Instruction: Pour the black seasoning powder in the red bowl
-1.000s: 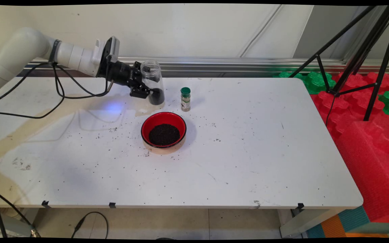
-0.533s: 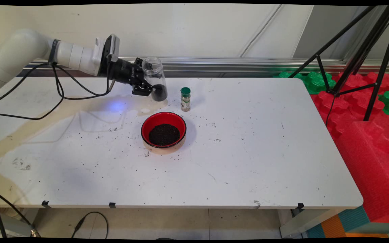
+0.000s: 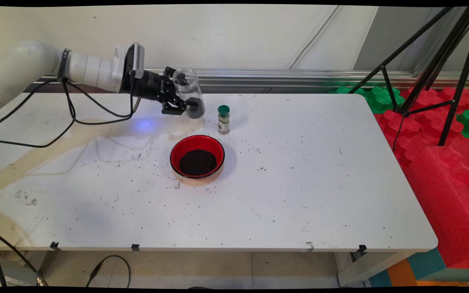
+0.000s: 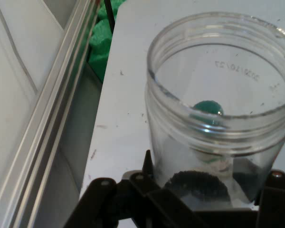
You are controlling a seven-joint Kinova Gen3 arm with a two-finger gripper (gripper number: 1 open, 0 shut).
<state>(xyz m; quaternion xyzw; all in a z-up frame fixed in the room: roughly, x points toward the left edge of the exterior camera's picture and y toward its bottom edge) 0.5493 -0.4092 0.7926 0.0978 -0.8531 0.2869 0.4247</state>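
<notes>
Clear jar (image 3: 189, 92) tilted in claw's (image 3: 180, 106) grip, green-capped bottle (image 4: 207, 108) visible through it in hand view

The white, rounded plastic arm (image 3: 35, 65) has a dark band around one link. Loose black cables (image 3: 71, 114) hang from it. A grey ribbed block sits before the black two-finger gripper (image 3: 183, 106) with small screws.

Clear jar (image 3: 189, 92) (image 4: 218, 114), black grains inside. Red bowl (image 3: 197, 156), black rim, black grains. Spice bottle (image 3: 223, 119), green cap. White counter (image 3: 299, 183), tan stains, black specks. Black gripper (image 3: 177, 106).
</notes>
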